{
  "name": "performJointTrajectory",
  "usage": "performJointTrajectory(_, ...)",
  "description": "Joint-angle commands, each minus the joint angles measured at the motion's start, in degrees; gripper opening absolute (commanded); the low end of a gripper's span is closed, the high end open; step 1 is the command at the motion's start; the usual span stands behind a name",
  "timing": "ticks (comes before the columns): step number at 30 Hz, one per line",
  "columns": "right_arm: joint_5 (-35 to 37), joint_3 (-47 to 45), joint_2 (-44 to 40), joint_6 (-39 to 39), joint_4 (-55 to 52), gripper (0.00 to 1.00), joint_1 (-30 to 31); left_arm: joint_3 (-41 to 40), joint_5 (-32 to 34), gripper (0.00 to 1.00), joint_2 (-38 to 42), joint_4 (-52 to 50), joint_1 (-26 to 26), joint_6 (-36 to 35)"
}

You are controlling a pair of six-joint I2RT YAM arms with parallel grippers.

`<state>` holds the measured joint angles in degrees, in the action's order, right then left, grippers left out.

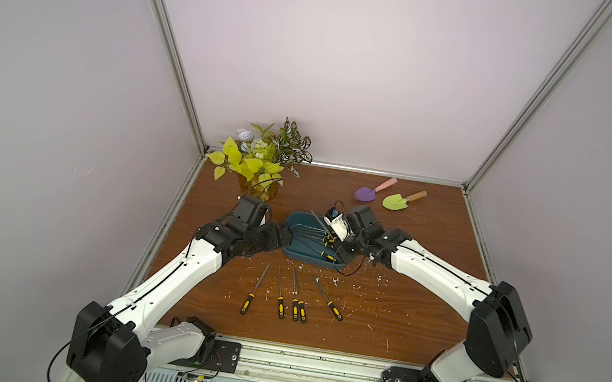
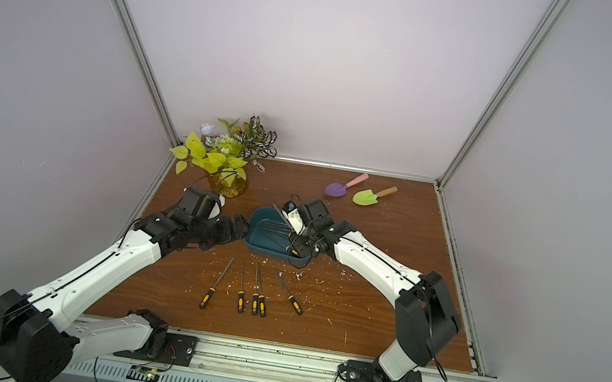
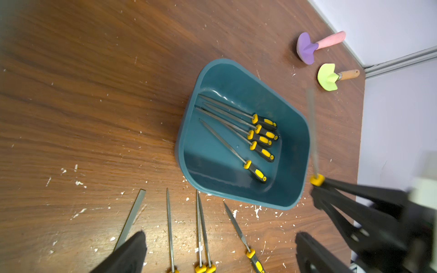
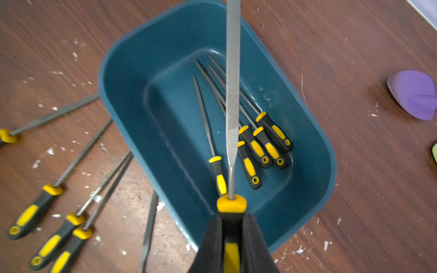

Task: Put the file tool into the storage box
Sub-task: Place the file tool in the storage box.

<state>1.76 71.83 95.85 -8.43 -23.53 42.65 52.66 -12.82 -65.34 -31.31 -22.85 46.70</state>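
- The right pincer (image 4: 233,236) is clamped tight on the black-and-yellow handle of a flat file (image 4: 233,94). The yellow collar sits just clear of its fingertips.
- The file is held in the air above the storage box (image 4: 127,82), with its handle end over the short end of the box nearest the right arm.
- From the pincer, the blade points diagonally across the box toward its far back corner. Its long axis is turned well off the box's, and skewed from the files already inside.
- In the right wrist view the blade runs past the far rim, but because the file is raised I cannot tell whether the tip would clear that wall once lowered. My judgement is that the drop turns on this.
- The right arm has the file. The left pincer (image 3: 220,236) is spread wide and empty, just beside the opposite short end of the box.
- The held file has a flat grey blade, broader than the others, which narrows to a thin tang at the collar.
- Five slim files (image 4: 250,146) lie in the box, handles toward the right arm.
- Five more files (image 1: 295,295) lie in a row on the tabletop (image 1: 400,317), with their tips toward the box.
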Motion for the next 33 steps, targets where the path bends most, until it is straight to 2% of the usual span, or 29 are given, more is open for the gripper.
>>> performJointTrajectory(1, -2.77, 5.22, 3.97, -9.51, -1.12, 0.01, -1.17, 1.21, 0.45, 1.0, -0.16, -0.69, -0.52, -0.2)
performJointTrajectory(8, -4.94, 12.15, 13.33, -13.81, -6.46, 0.0, -0.24, 3.5, 1.26, 1.0, -3.63, -0.68, -0.53, -0.53)
performJointTrajectory(17, 0.46, 8.06, 12.29, -16.99, -6.28, 0.0, 1.29, 7.95, 0.54, 1.0, -10.12, -0.67, -0.51, -1.68)
performJointTrajectory(23, 2.17, 5.56, 11.46, -18.41, -5.31, 0.01, 2.51, 8.0, 0.33, 1.0, -10.46, -0.65, -0.52, -1.77)
performJointTrajectory(25, 2.78, 5.42, 11.67, -18.3, -5.06, 0.08, 2.61, 7.68, 0.27, 1.0, -9.86, -0.66, -0.53, -1.59)
performJointTrajectory(28, 4.1, 6.22, 12.47, -17.24, -4.85, 0.33, 2.57, 6.9, 0.09, 1.0, -8.76, -0.62, -0.53, -1.13)
performJointTrajectory(29, 4.66, 6.8, 12.72, -16.62, -4.86, 0.38, 2.63, 6.49, -0.05, 1.0, -8.35, -0.66, -0.53, -1.04)
performJointTrajectory(33, 8.09, 9.35, 13.32, -13.71, -4.46, 0.49, 2.56, 5.2, -0.74, 1.0, -6.98, -0.62, -0.56, -0.38)
